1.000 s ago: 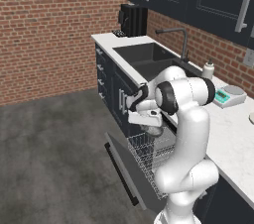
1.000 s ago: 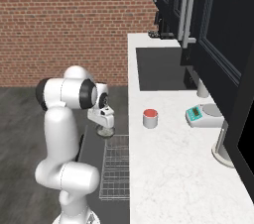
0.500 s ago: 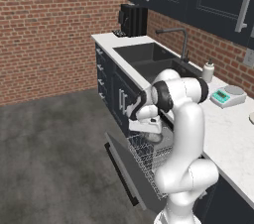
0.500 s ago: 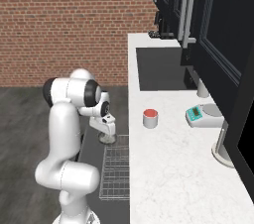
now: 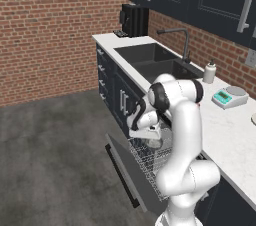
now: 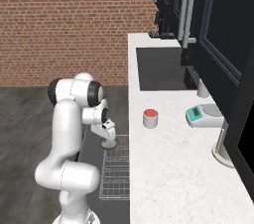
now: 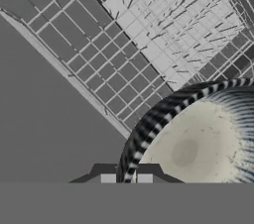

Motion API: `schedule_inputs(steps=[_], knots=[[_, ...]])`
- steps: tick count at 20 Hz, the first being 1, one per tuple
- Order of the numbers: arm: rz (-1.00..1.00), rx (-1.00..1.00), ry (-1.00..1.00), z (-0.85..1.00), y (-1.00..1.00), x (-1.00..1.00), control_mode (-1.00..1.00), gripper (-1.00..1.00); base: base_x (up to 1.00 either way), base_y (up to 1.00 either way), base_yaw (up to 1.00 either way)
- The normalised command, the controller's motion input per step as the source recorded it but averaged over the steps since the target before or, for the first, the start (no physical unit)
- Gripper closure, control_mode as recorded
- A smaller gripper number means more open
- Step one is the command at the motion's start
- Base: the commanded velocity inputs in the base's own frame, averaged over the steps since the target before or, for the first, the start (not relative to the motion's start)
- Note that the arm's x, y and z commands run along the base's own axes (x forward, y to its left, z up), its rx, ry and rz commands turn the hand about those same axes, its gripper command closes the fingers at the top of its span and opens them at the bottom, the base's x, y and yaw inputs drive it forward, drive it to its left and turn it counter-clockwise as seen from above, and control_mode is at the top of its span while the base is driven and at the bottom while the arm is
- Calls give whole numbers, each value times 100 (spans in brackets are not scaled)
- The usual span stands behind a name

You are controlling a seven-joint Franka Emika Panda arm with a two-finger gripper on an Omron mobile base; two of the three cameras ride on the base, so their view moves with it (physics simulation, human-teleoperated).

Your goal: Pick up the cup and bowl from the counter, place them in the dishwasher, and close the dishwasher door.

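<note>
The gripper (image 7: 126,178) holds the bowl (image 7: 198,143) by its rim, with the jaws nearly shut on the thin edge. The bowl (image 5: 154,143) hangs low over the wire rack (image 5: 150,162) of the open dishwasher (image 5: 131,170). The door (image 5: 120,167) lies folded down. The cup (image 6: 150,118) stands on the counter (image 6: 168,168), near a scale (image 6: 201,115) and well apart from the bowl (image 6: 109,142).

The gripper (image 6: 108,139) hangs low at the far end of the silvery wire rack (image 6: 116,176), closed on the bowl (image 6: 109,143). At 3 o'clock from it, the cup (image 6: 150,118) stands on the white tabletop (image 6: 173,168), the teal scale (image 6: 202,115) farther right.
</note>
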Motion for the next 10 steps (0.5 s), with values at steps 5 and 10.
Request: schedule_inputs(steps=[5,10], knots=[[0,-3,-8,-37,-12,19,-100,100,0,0,0],[0,-4,-13,-42,-11,20,-100,100,0,0,0]])
